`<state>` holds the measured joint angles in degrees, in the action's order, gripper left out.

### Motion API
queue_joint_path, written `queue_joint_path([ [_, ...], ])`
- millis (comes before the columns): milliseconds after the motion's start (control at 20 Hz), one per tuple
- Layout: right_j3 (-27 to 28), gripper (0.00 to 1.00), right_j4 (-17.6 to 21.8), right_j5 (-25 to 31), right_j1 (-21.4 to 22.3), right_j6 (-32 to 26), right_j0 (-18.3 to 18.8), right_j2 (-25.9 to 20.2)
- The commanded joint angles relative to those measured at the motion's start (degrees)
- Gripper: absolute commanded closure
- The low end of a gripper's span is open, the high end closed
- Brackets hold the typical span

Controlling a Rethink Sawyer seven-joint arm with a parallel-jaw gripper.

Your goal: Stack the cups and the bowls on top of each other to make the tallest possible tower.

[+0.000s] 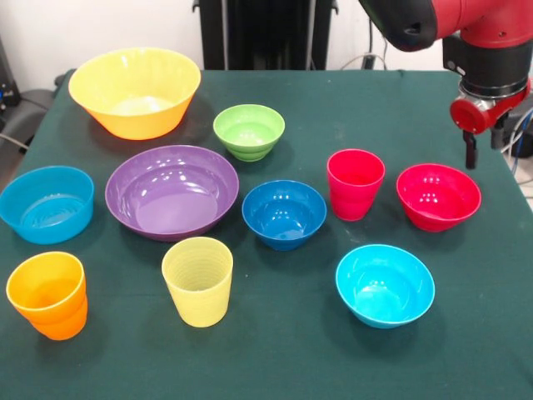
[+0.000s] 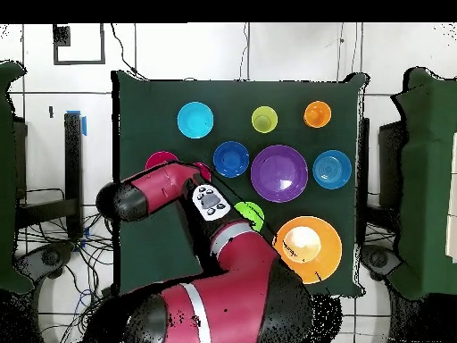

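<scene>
My gripper hangs open and empty above the table's right side, just behind the red bowl. The red cup stands upright to that bowl's left, apart from it. The dark blue bowl and the cyan bowl sit nearer the front. The purple bowl, green bowl and yellow-orange bowl fill the left half. The light blue bowl, orange cup and pale yellow cup stand front left. Nothing is stacked; no tower shows.
In the overhead view the arm covers the red cup and part of the red bowl. The green tablecloth ends close to the light blue bowl on the left and close to the gripper on the right.
</scene>
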<state>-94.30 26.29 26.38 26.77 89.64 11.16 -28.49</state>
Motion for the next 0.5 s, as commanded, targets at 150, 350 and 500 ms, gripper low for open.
queue_joint_path([
  [150, 2.6, 0.00, 1.1, 6.0, -1.8, -4.3, 2.8, -2.0],
  [350, 3.5, 0.00, 1.1, 7.9, -1.0, -4.5, 2.6, -1.7],
  [500, 5.5, 0.00, 1.3, 9.0, -1.9, -5.6, 2.8, -1.9],
])
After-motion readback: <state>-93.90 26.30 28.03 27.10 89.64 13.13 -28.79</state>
